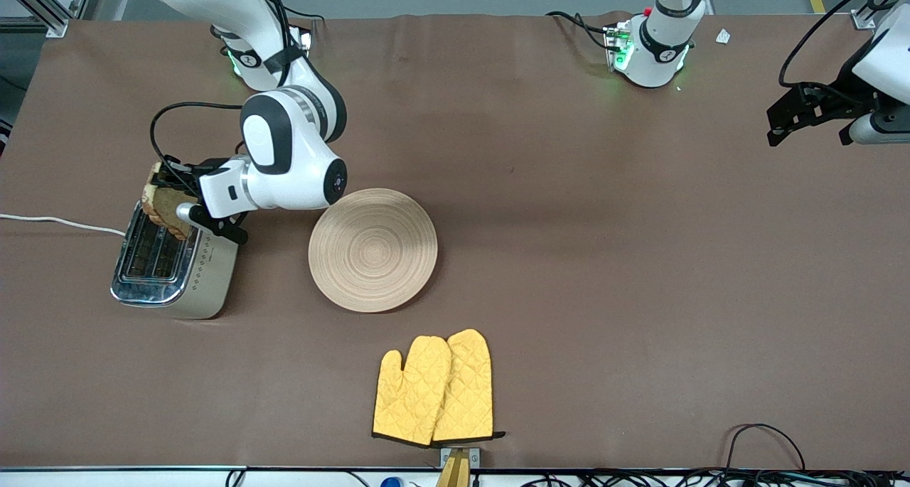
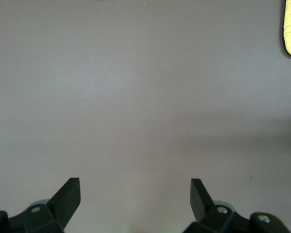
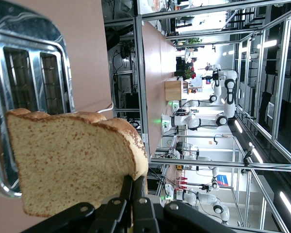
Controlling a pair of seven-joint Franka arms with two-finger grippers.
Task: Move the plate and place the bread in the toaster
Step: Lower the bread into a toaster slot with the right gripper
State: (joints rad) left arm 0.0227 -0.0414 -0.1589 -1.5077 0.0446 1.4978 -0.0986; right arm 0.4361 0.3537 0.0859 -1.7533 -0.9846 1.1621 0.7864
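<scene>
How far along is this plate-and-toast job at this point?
Plate lies bare beside the toaster, so its move looks done. In hand: right gripper, jaws shut on the bread, over the toaster's slots. Left: lowering it in. Left gripper waits open over bare table.

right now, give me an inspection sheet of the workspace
surface: brown table cover, flat.
job's things: bread held above toaster, not in a slot; plate bare, beside toaster.
clutter: yellow oven mitts, nearer the front camera than the plate.
grippers: right tool shut on bread over toaster; left tool open, waiting over bare cover at its arm's end.
cables: white cord from toaster.
surroundings: metal frames, other robots.
</scene>
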